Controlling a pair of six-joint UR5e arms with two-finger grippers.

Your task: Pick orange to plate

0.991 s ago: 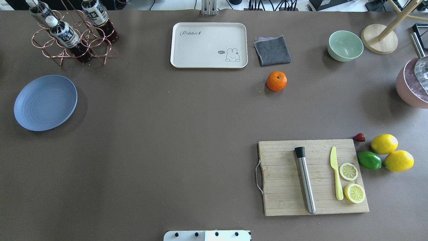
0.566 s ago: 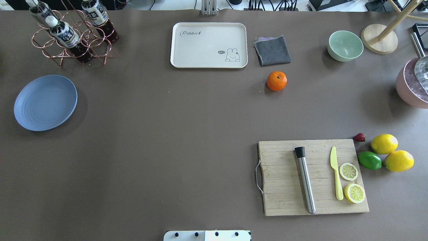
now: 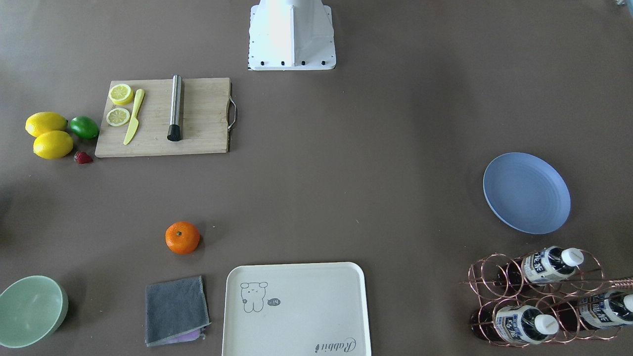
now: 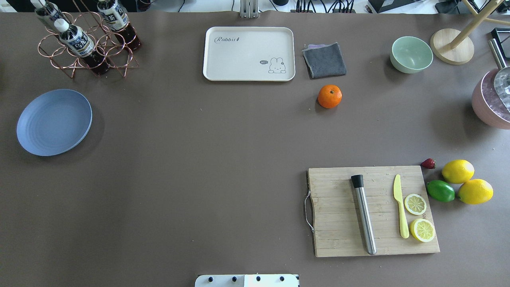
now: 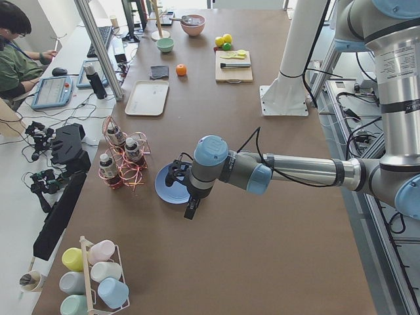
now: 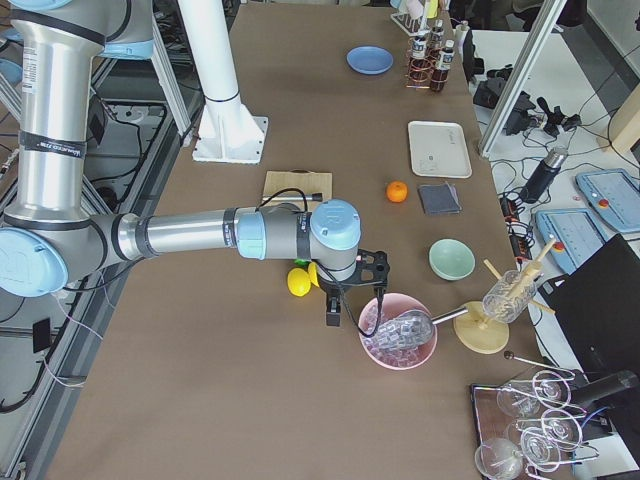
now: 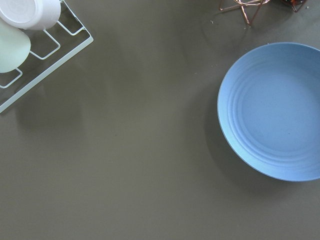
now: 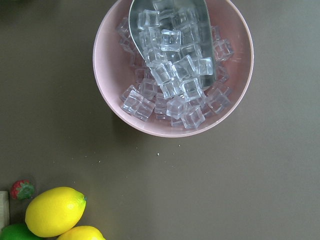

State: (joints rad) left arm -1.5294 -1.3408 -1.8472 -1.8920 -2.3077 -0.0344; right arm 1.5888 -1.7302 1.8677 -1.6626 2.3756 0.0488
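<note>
Orange [image 4: 329, 96] one, plate [image 4: 54, 122] one, lemons [image 4: 458, 171] two — left tool [image 5: 191, 209], right tool [image 6: 334, 312]: spread wide.

The table [image 4: 199, 159] has a matt brown covering, smooth and without shine. The orange [image 4: 329, 96], at about one o'clock in the overhead view, has finely dimpled skin with a faint sheen. The plate [image 4: 54, 122], at nine o'clock, is matt blue with faint rings. The tray [image 4: 249, 54] looks like smooth cream plastic, and the cloth [image 4: 324, 60] beside it is napped grey fabric. The cutting board [image 4: 334, 199] is pale slatted wood. On it lie a brushed-metal muddler [image 4: 365, 223] and a yellow plastic knife [image 4: 400, 207]. The bottle rack [image 4: 119, 59] is shiny copper-coloured wire.
</note>
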